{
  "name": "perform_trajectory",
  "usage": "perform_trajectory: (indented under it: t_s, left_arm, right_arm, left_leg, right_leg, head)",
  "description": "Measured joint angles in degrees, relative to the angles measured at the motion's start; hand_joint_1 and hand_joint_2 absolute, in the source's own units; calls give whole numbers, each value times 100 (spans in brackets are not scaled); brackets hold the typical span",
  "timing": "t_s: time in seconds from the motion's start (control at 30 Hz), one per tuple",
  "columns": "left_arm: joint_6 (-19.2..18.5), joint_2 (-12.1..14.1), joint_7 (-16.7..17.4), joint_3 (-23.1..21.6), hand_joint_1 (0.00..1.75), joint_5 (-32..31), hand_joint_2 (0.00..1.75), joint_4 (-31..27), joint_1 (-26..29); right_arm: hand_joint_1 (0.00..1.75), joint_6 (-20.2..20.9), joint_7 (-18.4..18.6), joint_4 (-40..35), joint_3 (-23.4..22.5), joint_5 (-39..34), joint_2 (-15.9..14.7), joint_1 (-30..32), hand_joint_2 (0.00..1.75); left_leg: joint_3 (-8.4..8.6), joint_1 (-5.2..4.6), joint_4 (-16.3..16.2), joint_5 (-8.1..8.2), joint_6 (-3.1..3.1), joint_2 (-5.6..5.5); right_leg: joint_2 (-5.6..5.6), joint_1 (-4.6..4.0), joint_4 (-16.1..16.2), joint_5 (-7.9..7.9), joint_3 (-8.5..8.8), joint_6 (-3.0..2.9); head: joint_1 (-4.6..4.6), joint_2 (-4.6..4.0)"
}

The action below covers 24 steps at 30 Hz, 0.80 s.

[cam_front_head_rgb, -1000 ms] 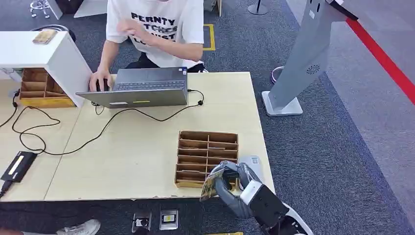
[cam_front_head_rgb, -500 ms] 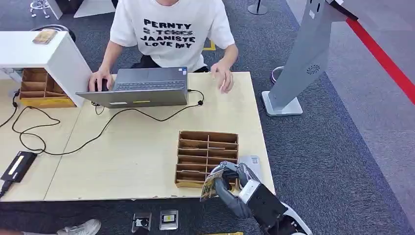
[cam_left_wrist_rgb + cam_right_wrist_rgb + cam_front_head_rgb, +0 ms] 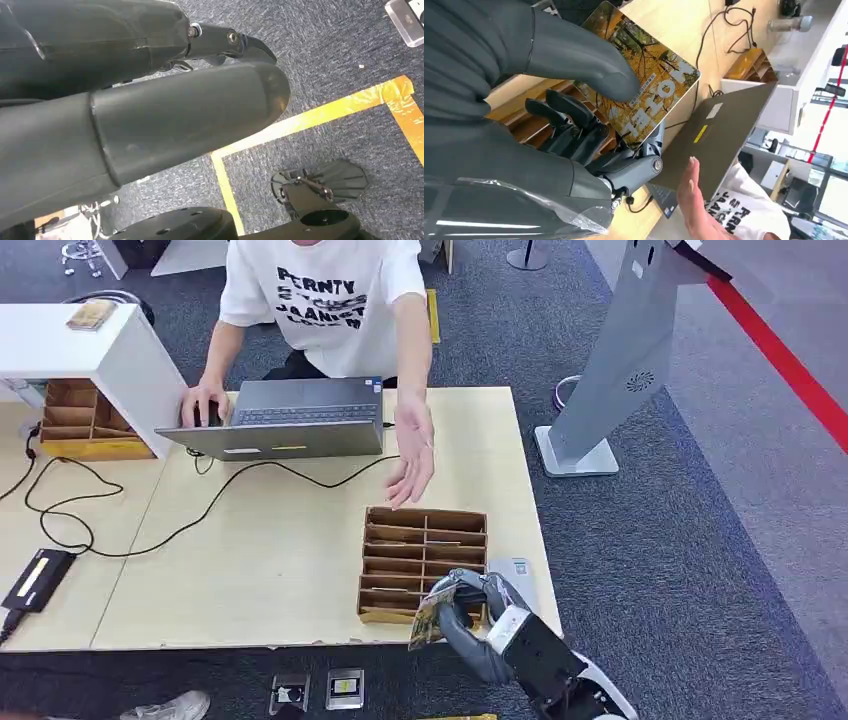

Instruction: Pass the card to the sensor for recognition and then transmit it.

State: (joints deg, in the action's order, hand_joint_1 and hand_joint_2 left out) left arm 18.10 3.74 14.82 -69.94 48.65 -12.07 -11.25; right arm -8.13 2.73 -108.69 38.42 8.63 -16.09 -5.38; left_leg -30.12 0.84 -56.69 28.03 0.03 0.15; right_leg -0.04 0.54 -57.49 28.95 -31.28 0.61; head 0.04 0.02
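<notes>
The card [image 3: 644, 95], printed with yellow autumn trees, is pinched in my right hand [image 3: 470, 605], thumb [image 3: 574, 55] pressed on its face and my darker fingers [image 3: 569, 125] curled behind it. Just beyond my fingers lies the wooden divided tray [image 3: 425, 540], near the table [image 3: 270, 570] edge. Past that, a person's open hand [image 3: 412, 465] reaches toward me. My left hand [image 3: 150, 115] hangs over carpet; I cannot tell how its fingers lie.
</notes>
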Motion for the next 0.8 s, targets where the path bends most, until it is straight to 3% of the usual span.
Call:
perform_trajectory:
  t_s: [0.33,0.6,0.8]
  left_arm:
    - [9,0,-52,0,0,35,0,0,31]
    - [-74,-9,-52,-4,0,-129,0,0,-16]
    - [-136,-55,41,-11,0,-299,0,0,-167]
  right_arm:
    - [175,120,-9,2,9,151,66,-185,175]
    - [175,317,-11,83,66,566,328,-1039,175]
    - [175,324,24,561,249,800,666,-1905,175]
  left_leg:
    - [-2,0,0,0,0,1]
    - [-4,0,0,-2,-1,0]
    - [-10,1,0,-9,-2,-3]
  right_leg:
    - [1,0,-1,0,-2,0]
    - [1,0,-4,-1,-2,0]
    - [-5,0,-8,-1,-2,0]
  head:
    - [0,0]
    - [0,0]
    - [0,0]
